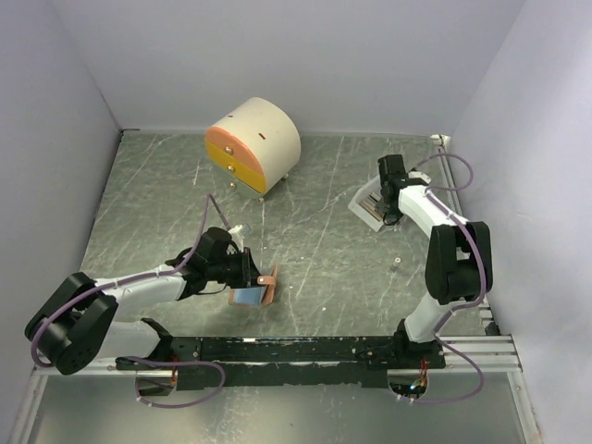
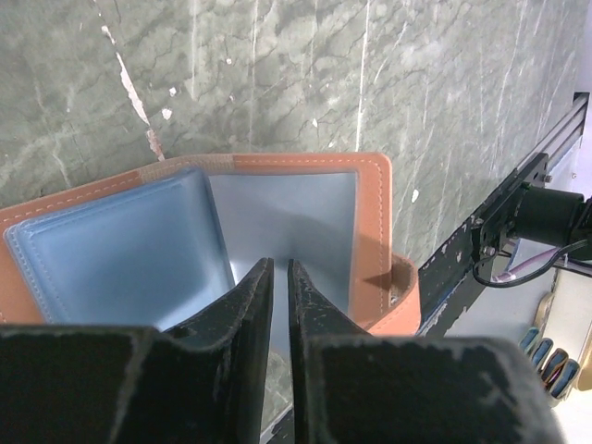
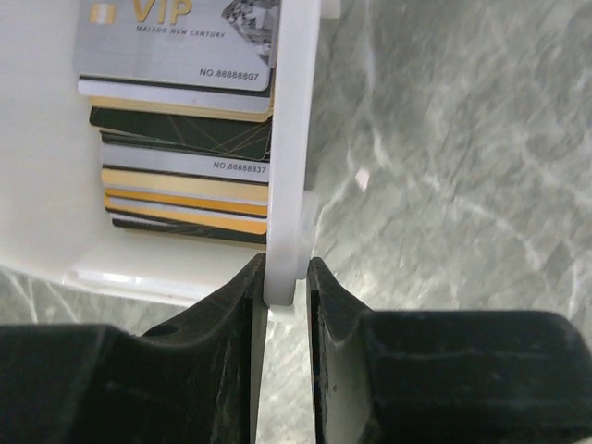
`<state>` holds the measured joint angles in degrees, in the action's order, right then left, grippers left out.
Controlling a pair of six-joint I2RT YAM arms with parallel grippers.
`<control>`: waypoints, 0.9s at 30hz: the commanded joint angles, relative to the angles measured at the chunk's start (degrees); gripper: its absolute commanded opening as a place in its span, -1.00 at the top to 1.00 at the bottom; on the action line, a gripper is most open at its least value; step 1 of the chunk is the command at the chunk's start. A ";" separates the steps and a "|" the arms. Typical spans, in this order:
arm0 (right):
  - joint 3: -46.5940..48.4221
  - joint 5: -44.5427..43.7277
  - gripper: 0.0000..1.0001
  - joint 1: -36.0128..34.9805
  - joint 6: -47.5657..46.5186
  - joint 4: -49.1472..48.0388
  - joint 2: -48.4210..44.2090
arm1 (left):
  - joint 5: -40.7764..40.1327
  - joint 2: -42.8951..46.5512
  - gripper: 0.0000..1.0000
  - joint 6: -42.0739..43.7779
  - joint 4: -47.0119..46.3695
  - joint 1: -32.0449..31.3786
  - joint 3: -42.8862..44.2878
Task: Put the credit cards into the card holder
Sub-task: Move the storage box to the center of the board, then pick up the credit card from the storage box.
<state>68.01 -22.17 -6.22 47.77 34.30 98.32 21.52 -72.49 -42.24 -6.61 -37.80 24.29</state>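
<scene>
Close to the near edge of the grey marbled desk [image 1: 333, 259], left of its middle, a salmon-pink leather-like folding card holder [image 2: 370, 231] with a pale blue lining is seen lying open. It is taken at its far edge by the left pincer [image 2: 280, 264], whose jaws are drawn almost together with only a thin leaf of the lining apparently caught between them. No card can be made out in its slots.

Further off, towards the far right corner, a small white rectangular plastic tray [image 3: 291, 139] is clamped by one side wall in the right pincer [image 3: 285, 264], a finger pressed to each face of that wall. The credit cards [image 3: 185, 139], thin flat rectangles in silver, black and gold, are stacked inside the tray, overlapping like shingles, with a silver one marked VIP lying furthest from the pincer.

Against the far edge, a round cream cabinet [image 1: 254, 143] with orange-yellow drawers is left untouched.

The task is judged to be at its opening step: card holder and tray are secured, and nothing has been loaded. For the next move, the tray wall would have to be released, a single card separated from the stack and carried across to the card holder, which must be kept spread so that a slot is presented.
</scene>
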 commanded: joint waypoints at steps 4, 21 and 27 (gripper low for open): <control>-6.98 1.24 0.55 -7.06 8.51 1.22 -7.37 | 1.63 -1.31 0.54 -0.48 -3.66 -0.90 -1.25; -12.08 -3.11 0.31 -18.50 6.13 -0.97 -19.13 | 2.31 -1.46 0.53 -1.16 -5.15 -1.47 -1.78; -8.84 9.60 0.01 -17.33 -31.71 -12.30 -22.02 | 2.34 -1.73 0.53 -1.21 -5.26 -1.59 -1.58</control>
<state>54.83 -20.49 -24.38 44.03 30.35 77.69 22.35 -73.63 -43.16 -9.28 -38.85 22.74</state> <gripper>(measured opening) 0.403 0.234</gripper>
